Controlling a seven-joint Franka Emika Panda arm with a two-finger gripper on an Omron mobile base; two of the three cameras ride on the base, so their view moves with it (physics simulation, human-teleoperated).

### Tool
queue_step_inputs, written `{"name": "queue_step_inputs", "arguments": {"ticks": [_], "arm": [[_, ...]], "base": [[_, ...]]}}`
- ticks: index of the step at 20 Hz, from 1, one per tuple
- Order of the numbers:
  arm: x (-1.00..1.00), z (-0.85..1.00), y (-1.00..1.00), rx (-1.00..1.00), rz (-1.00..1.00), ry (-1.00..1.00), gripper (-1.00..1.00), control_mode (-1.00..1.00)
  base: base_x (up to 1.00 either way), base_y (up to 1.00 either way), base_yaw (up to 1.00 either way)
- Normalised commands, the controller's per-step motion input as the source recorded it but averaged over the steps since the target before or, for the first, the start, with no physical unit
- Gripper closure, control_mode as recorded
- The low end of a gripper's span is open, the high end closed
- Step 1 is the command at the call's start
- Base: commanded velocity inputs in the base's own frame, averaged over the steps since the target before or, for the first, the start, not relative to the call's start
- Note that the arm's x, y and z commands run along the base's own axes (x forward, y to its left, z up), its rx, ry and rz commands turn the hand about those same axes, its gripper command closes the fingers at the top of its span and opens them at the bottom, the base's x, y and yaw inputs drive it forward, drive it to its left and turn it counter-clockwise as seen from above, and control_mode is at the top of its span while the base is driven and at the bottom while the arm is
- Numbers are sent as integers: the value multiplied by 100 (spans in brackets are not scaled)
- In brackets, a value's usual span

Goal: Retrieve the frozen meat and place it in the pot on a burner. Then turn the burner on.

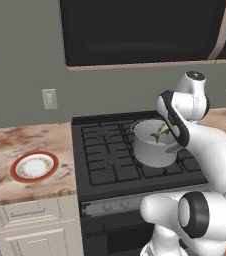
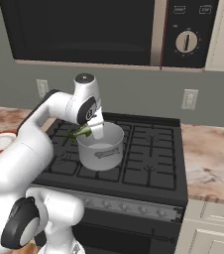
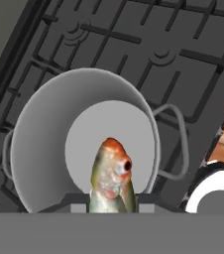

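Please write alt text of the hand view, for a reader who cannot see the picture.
A small fish-shaped piece of frozen meat, greenish with an orange head, is held in the gripper above the open mouth of a round steel pot. The pot's bare inside is seen from above, loop handles at its sides. It stands on the black grates of the stove.

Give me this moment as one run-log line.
gripper: shut on frozen meat | position: over open pot on stove | meat: not released | burner: state unclear
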Motion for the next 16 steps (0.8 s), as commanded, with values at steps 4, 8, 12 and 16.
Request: {"name": "queue_step_inputs", "arguments": {"ticks": [4,8,12,16], "arm": [[29,-31,-7,0,0,2,100,-100],[35,-20,-8,0,0,0,100,-100],[39,-17,-6,0,0,0,100,-100],[40,-17,-2,0,0,0,100,-100]], "base": [[0,0,0],[0,0,0],[0,0,0],[0,0,0]]}}
